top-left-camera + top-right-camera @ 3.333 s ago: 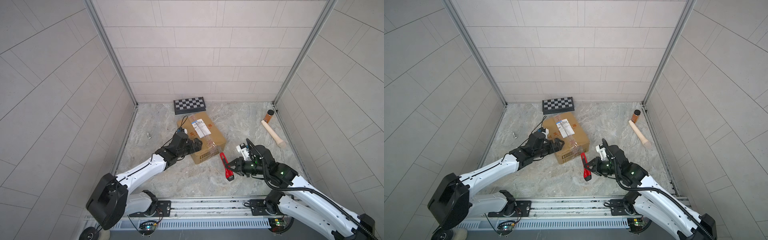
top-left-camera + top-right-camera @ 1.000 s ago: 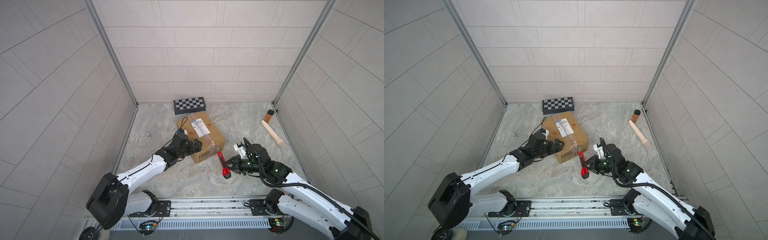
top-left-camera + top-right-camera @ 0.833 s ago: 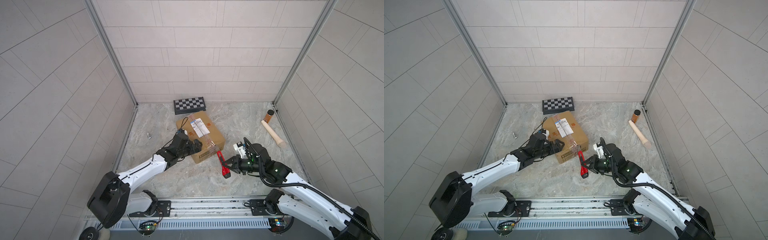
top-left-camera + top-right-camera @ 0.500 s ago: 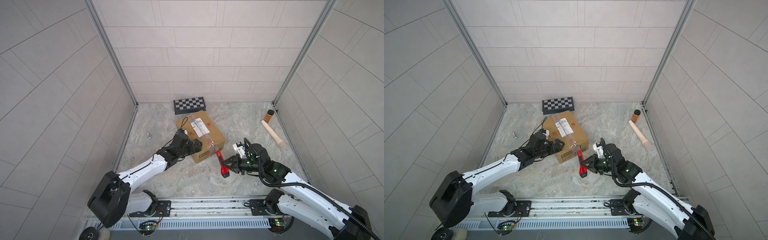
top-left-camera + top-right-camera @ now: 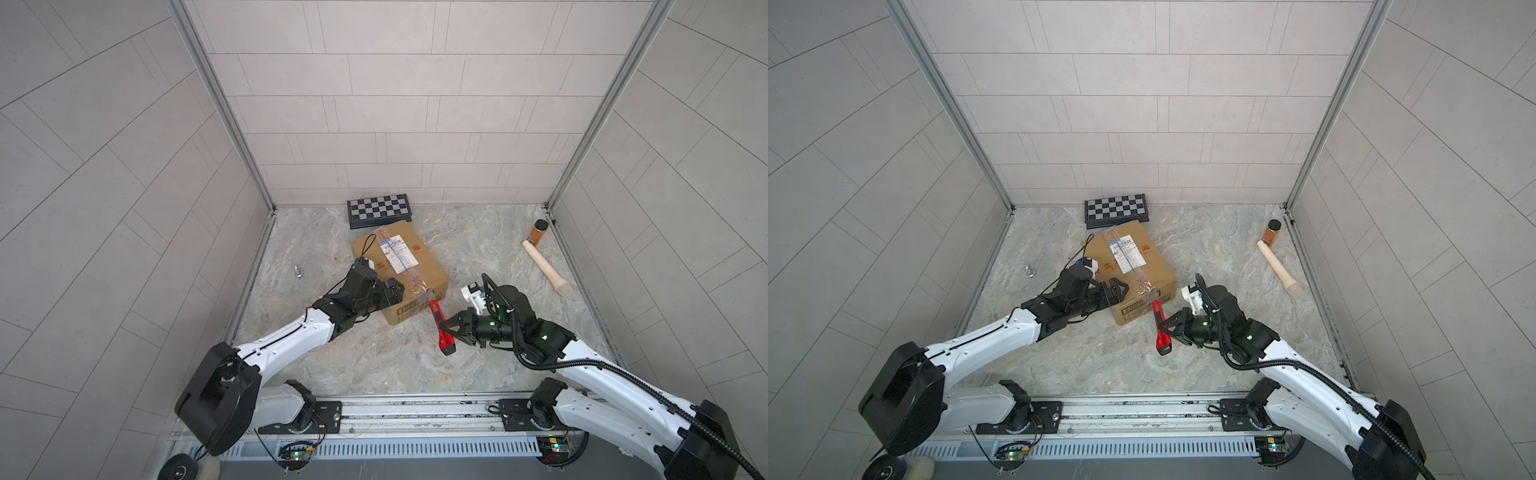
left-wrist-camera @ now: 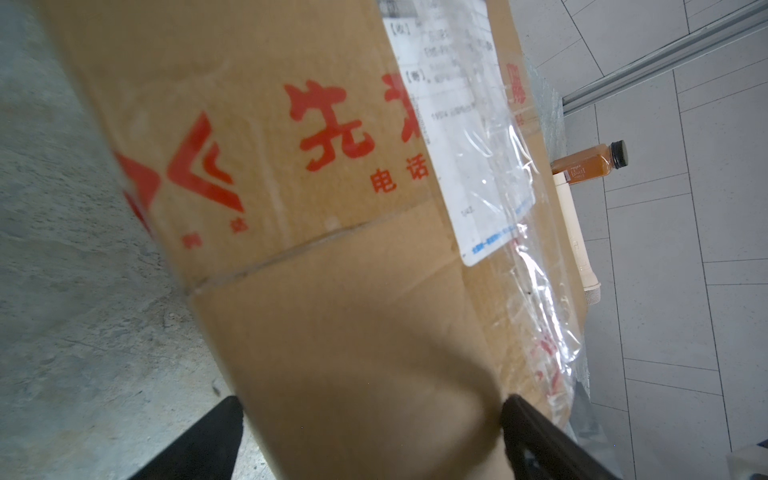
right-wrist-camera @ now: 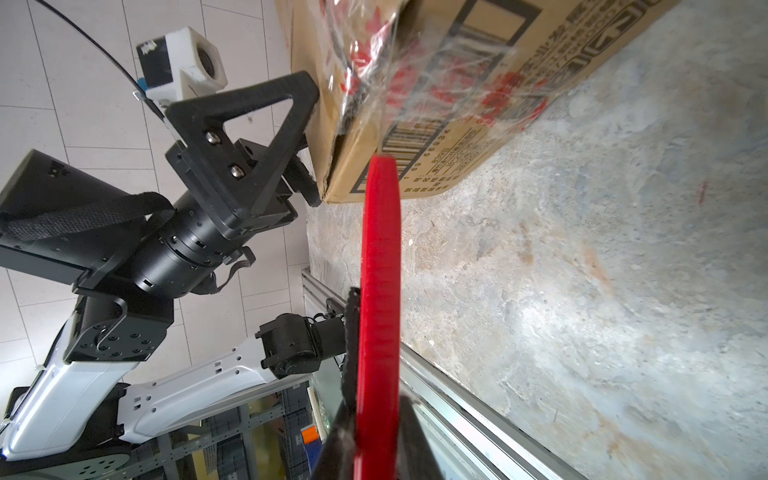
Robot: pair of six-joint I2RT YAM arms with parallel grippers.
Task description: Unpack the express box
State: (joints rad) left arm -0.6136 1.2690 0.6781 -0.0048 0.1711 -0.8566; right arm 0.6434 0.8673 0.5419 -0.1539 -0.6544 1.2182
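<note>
express box (image 5: 400, 268) (image 5: 1136, 266) (image 6: 332, 324) (image 7: 469, 95): set on the marbled table (image 5: 374, 370) (image 5: 1100, 365), about mid-width and toward the back wall. Its white label (image 5: 399, 251) and red characters (image 6: 328, 124) are turned upward. It is seen sealed with clear tape (image 5: 417, 283), and a barcode (image 7: 415, 139) is carried on the near side face.
left tool (image 5: 390, 291) (image 5: 1117, 291) (image 6: 365, 436): spread wide, with the near left corner of the express box taken between its fingers; whether the cardboard is pressed cannot be told.
right tool (image 5: 448, 329) (image 5: 1170, 329) (image 7: 376, 449): closed on the red cutter (image 5: 436, 311) (image 5: 1158, 316) (image 7: 380, 270), which is gripped partway along its handle.
red cutter: held slanted above the table, its far end pointed at the taped seam beside the barcode; contact cannot be confirmed.
checkered board case (image 5: 380, 210) (image 5: 1116, 208): laid flat against the back wall, just behind the express box.
bottle (image 5: 538, 232) (image 5: 1271, 233) (image 6: 590, 162): amber, black-capped, placed near the back right corner.
wooden roller (image 5: 546, 270) (image 5: 1278, 268): laid flat just in front of the bottle.
small metal piece (image 5: 298, 271) (image 5: 1029, 271): left alone on the left side, well apart from the express box.
</note>
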